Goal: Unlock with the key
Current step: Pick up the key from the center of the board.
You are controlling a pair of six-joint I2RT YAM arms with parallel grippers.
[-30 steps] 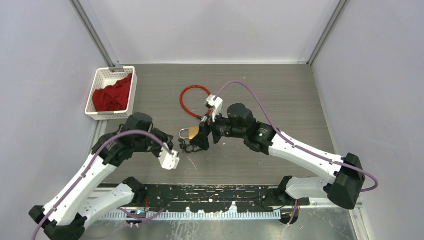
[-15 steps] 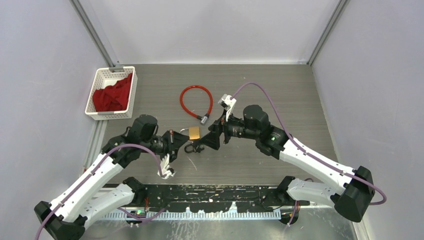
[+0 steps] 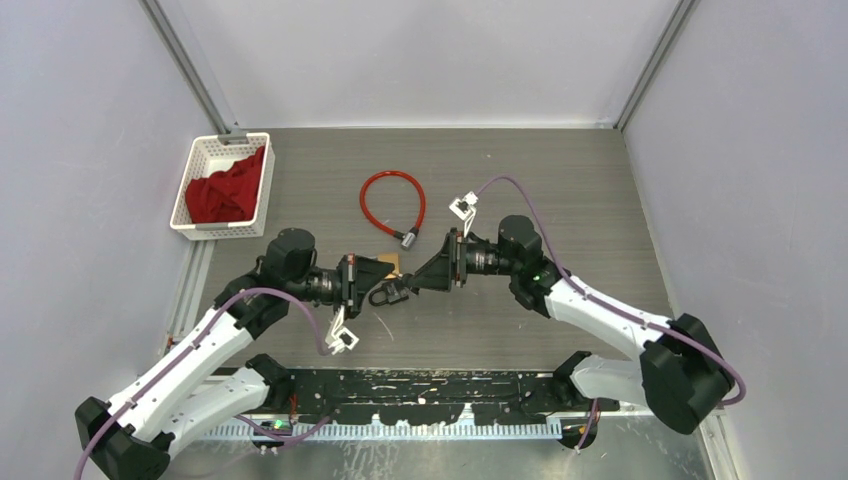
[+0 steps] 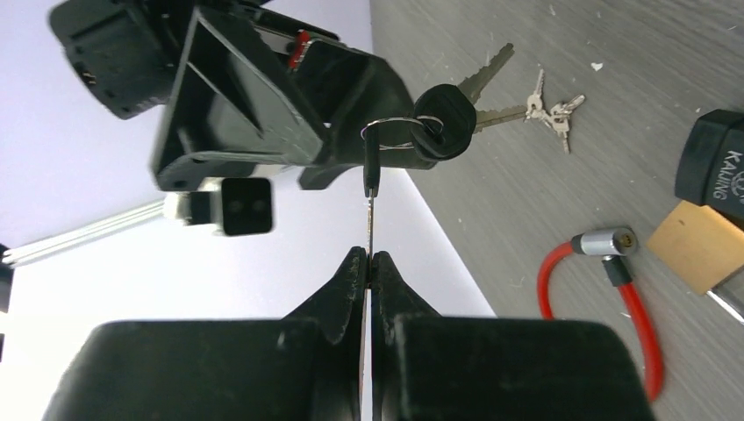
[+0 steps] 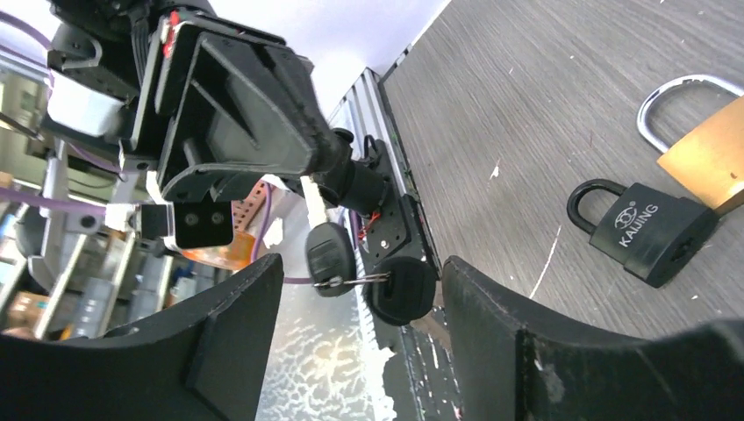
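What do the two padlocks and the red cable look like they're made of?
The gold padlock looks like brushed brass, yellow and matte, with a shiny steel shackle. The black padlock seems plastic- or rubber-cased, going by its matte shell. The red cable looks vinyl-coated and glossy, ending in a bright metal tip.

My right fingers (image 5: 230, 346): matt black plastic. Keys (image 4: 443, 110): glossy black plastic heads, bright metal blades. Black padlock (image 5: 645, 232): matt casing. Brass padlock (image 5: 711, 151): brushed metal. Table (image 3: 560, 180): grey wood-grain, scratched.

A grey, wood-grain counter (image 3: 580, 200) is enclosed by plain, pale walls (image 3: 430, 60). Slim metal posts (image 3: 188, 68) rise at both back corners. The light is soft and even.
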